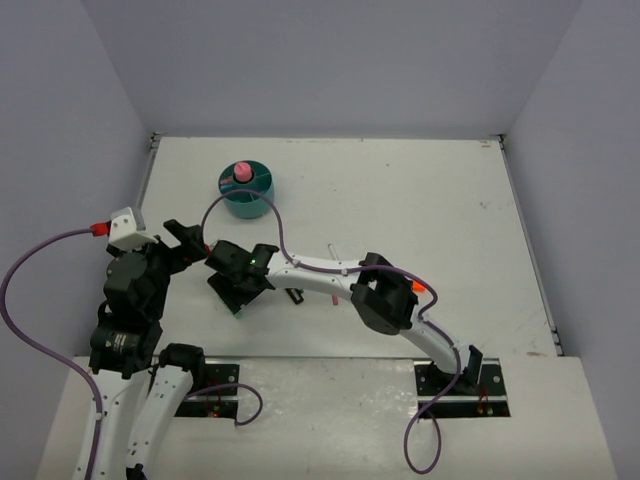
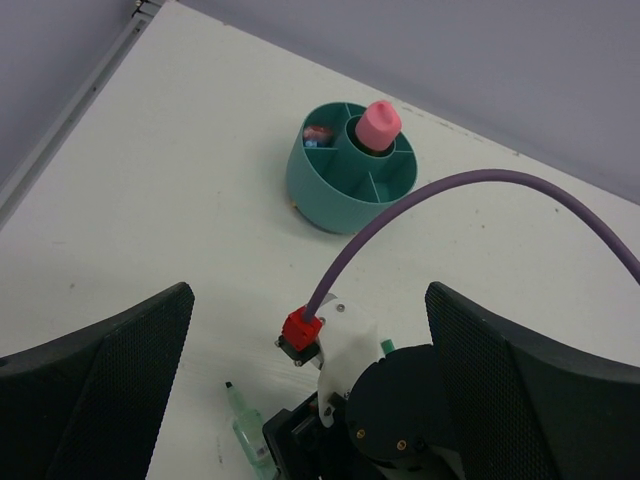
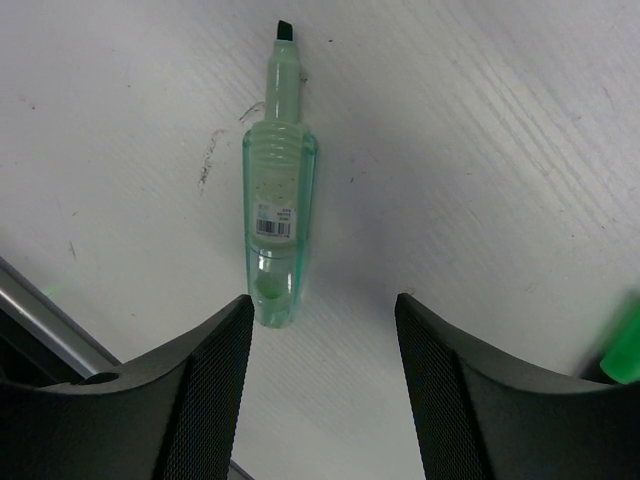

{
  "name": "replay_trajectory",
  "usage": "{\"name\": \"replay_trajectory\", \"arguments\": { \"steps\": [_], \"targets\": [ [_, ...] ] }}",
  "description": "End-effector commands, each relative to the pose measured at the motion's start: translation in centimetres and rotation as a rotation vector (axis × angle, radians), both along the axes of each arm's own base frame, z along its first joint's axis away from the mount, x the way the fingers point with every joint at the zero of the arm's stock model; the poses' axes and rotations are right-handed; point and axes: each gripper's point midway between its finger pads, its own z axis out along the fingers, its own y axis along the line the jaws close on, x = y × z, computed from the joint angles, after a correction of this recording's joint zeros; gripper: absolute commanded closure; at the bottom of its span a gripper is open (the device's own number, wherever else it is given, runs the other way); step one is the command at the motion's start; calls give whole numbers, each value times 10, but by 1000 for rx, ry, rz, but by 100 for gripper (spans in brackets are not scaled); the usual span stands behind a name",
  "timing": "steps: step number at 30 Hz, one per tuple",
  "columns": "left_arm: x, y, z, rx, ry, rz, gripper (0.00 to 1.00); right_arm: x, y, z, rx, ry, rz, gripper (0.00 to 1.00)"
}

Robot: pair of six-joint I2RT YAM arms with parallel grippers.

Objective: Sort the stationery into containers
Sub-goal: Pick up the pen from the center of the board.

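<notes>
A translucent green marker (image 3: 278,190), uncapped with a dark tip, lies flat on the white table. My right gripper (image 3: 322,302) hovers just behind its rear end, open, with only bare table between the fingers; the marker's end sits beside the left fingertip. The round teal container (image 2: 320,195) stands farther back, with a pink-capped item (image 2: 378,124) upright in its central cup and a small item (image 2: 318,135) in one side compartment. My left gripper (image 2: 310,292) is wide open above the right wrist, holding nothing. From above, the container (image 1: 245,208) is beyond both grippers.
The right arm's purple cable (image 2: 480,185) arcs between the left gripper and the container. A bright green object (image 3: 625,350) shows at the right edge of the right wrist view. A few small items (image 1: 335,252) lie partly hidden by the right forearm.
</notes>
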Motion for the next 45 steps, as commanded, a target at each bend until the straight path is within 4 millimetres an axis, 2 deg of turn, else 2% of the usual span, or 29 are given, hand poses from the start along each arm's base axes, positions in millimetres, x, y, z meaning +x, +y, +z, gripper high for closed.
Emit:
{"name": "replay_trajectory", "arguments": {
  "steps": [1,5,11,13,15,18,21,24,31,33,34,36,37,42,44,45],
  "targets": [
    [3,-2,7,21,-31,-19,0,-6,28,13,81,-27,57,39],
    [4,-3,6,22,-29,-25,0,-4,29,-6,51,-24,57,39],
    [6,-4,5,24,-25,-34,0,5,19,-32,-24,-81,33,39],
    [6,-5,5,24,-24,-36,0,12,14,-38,-55,-112,10,43],
    [6,-4,4,25,-23,-33,0,18,3,-43,-104,-149,-21,54],
    [7,-4,4,26,-20,-33,0,23,-9,-45,-151,-203,-49,59],
    [7,-4,5,27,-20,-33,0,27,-20,-44,-192,-258,-65,59],
    [6,-4,5,26,-23,-31,0,28,-35,-51,-254,-294,-70,59],
    [6,-3,5,25,-22,-27,0,23,-42,-71,-281,-273,-48,59],
    [6,-2,5,24,-20,-20,0,23,-42,-73,-285,-273,-48,64],
    [6,-1,6,23,-19,-11,0,22,-43,-72,-283,-272,-50,72],
    [5,3,7,19,-17,12,0,22,-44,-66,-272,-273,-60,95],
    [4,5,7,10,-19,30,0,22,-43,-62,-249,-274,-69,99],
    [0,11,8,-77,-27,100,0,9,-55,-11,-94,-258,-88,100],
    [-1,10,9,-115,-34,109,0,4,-67,-4,-59,-257,-93,100],
    [1,5,11,-140,-39,90,0,5,-70,13,-25,-274,-106,100]
  ]
}}
